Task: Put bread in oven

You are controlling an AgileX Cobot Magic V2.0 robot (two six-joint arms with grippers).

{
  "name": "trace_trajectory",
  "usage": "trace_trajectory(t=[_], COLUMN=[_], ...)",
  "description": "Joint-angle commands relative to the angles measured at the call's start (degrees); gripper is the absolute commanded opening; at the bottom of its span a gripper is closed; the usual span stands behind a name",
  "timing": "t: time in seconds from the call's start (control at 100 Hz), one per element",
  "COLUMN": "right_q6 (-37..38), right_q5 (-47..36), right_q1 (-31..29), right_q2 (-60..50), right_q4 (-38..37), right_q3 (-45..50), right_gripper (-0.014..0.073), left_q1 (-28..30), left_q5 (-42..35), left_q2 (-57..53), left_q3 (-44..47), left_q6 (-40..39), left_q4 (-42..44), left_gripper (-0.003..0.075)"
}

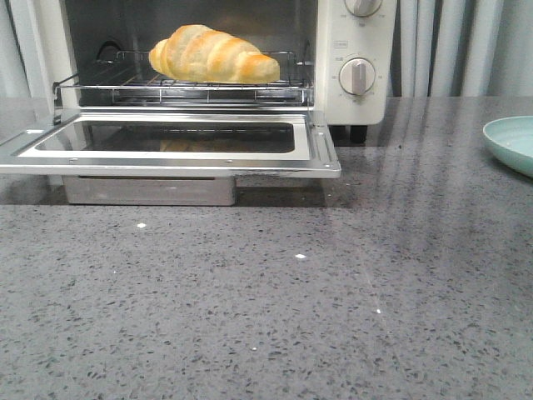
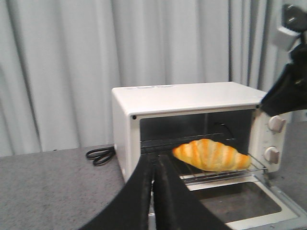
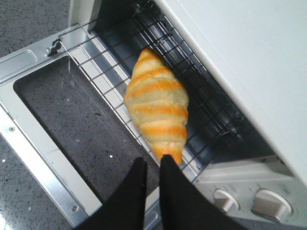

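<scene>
The bread lies on the wire rack inside the cream-white oven, whose glass door is dropped open. The bread also shows in the left wrist view and in the right wrist view. My left gripper is shut and empty, off the oven's left front corner. My right gripper hangs over the open door, its fingers almost together and empty, just short of the bread's near tip. Neither gripper shows in the front view.
A pale green plate sits at the table's right edge. A metal tray lies under the door. A black cord is coiled left of the oven. Part of my right arm hangs by the oven's knob side. Curtains stand behind.
</scene>
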Motion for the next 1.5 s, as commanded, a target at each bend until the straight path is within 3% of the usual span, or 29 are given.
trace_trajectory(t=[0.0, 0.28, 0.61, 1.0, 1.49], right_q6=[0.0, 4.9, 9.8, 24.3, 38.4], right_q5=[-0.2, 6.7, 6.7, 6.7, 5.3], right_q1=[0.0, 0.0, 0.0, 0.0, 0.0], right_q2=[-5.6, -13.5, -23.8, -39.7, -59.9], right_q4=[-1.6, -7.8, -13.4, -24.6, -27.4], right_q3=[-1.9, -1.7, 1.9, 27.3, 52.9], right_gripper=[-0.0038, -0.0055, -0.0055, -0.0046, -0.0046], left_q1=[3.6, 14.1, 21.8, 21.8, 21.8], left_q5=[-5.1, -13.0, -17.1, -15.7, -15.7], left_q2=[0.7, 0.7, 0.7, 0.7, 0.7], left_q3=[-0.4, 3.1, 6.7, 6.7, 6.7], left_q6=[-0.7, -0.7, -0.7, -0.7, -0.7], left_q4=[0.9, -2.7, -5.0, -5.2, -5.3], left_gripper=[-0.0022, -0.0022, -0.0022, -0.0022, -0.0022])
